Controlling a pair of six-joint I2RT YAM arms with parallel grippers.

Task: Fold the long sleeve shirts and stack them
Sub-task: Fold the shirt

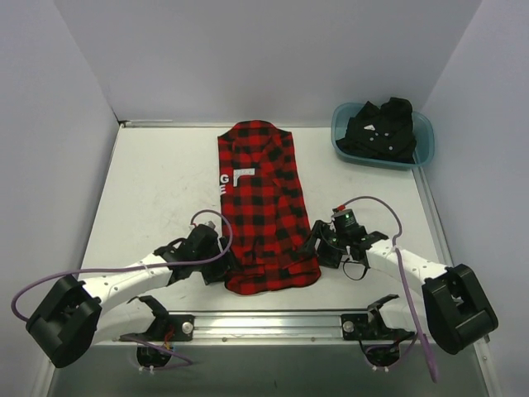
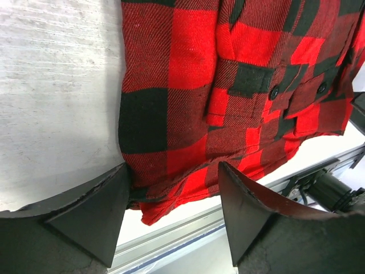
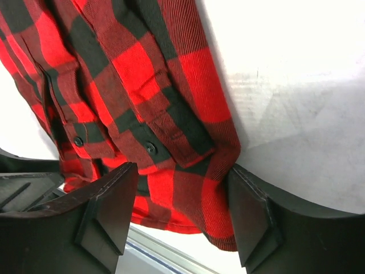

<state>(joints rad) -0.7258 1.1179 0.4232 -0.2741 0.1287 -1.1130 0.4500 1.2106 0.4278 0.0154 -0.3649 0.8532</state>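
Leftmost and low, the left pincer (image 2: pixel 171 171) stands wide, its jaws apart to either side of the flannel's (image 1: pixel 260 207) near left corner. One finger (image 2: pixel 94 214) touches the cloth's side edge and the other stands over the hem; nothing is pinched. Left of it, bare counter (image 1: pixel 157 190) runs all the way to the left wall, the widest open room on the surface. The flannel lies flat and lengthwise in the middle, collar at the far end, with a white label (image 1: pixel 241 176) showing near the collar and buttoned flaps near the hem. Its hem lies close to the counter's near edge, just short of the metal rail (image 1: pixel 273 318), so little room is left on that side. The right pincer (image 3: pixel 182 171) is also wide, straddling the near right corner without gripping. Right of it runs a narrower bare strip. In the far right corner, well apart, the black shirt (image 1: pixel 382 128) is heaped in a tub (image 1: pixel 423 145) beside the right wall.
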